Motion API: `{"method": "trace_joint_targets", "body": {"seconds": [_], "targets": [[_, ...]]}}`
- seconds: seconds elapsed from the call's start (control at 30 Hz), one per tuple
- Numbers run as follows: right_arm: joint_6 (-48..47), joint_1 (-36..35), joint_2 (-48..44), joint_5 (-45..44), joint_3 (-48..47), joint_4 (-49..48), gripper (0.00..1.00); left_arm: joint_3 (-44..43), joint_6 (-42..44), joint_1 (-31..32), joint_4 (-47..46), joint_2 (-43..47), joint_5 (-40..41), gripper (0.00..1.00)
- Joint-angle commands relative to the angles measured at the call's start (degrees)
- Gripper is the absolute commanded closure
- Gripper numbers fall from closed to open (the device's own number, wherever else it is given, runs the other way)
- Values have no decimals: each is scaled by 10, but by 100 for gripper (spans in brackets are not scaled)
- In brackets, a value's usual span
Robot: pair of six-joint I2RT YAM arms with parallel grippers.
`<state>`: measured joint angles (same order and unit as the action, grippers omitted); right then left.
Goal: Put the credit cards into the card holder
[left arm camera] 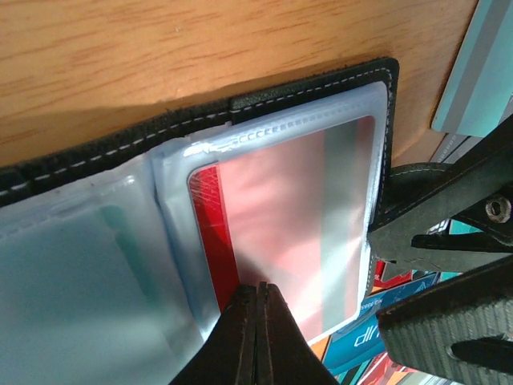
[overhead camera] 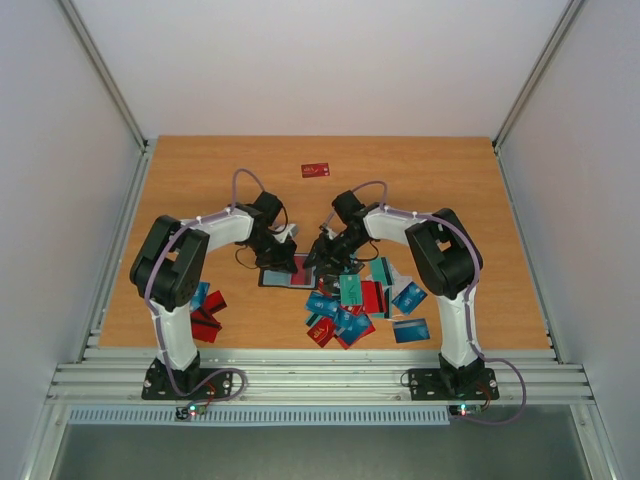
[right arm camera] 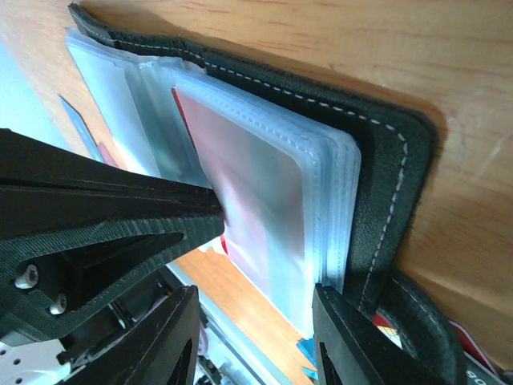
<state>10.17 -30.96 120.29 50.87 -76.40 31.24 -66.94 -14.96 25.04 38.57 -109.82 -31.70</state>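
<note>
The black card holder (overhead camera: pixel 273 277) lies open on the table between my two grippers. In the left wrist view its stitched cover (left arm camera: pixel 304 92) frames clear sleeves, and a red card (left arm camera: pixel 280 233) sits inside the top sleeve. My left gripper (left arm camera: pixel 258 295) is shut, with its tips pressed on that sleeve over the red card. My right gripper (right arm camera: pixel 256 325) is open, and the holder's right edge and sleeve stack (right arm camera: pixel 333 192) stand between its jaws. Loose red, teal and blue credit cards (overhead camera: pixel 350 305) lie in a pile just in front of the holder.
A second small pile of red and blue cards (overhead camera: pixel 205 312) lies by the left arm's base. One red card (overhead camera: pixel 315 170) lies alone at the far middle of the table. My right gripper (left arm camera: pixel 377 281) crowds the holder's right side in the left wrist view.
</note>
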Motion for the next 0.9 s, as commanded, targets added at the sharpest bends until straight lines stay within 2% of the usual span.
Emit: {"method": "trace_joint_targets", "body": {"seconds": [0.0, 0.43, 0.6, 0.87], "targets": [[-48, -4, -4, -40, -12, 52, 59, 19, -1, -2, -7, -2, 38, 100], [-62, -12, 28, -47, -29, 64, 60, 17, -5, -2, 23, 59, 66, 100], [-65, -12, 27, -46, -35, 69, 60, 19, -2, -2, 22, 44, 88, 100], [-73, -13, 13, -53, -48, 91, 60, 25, -3, 6, -5, 8, 62, 100]]}}
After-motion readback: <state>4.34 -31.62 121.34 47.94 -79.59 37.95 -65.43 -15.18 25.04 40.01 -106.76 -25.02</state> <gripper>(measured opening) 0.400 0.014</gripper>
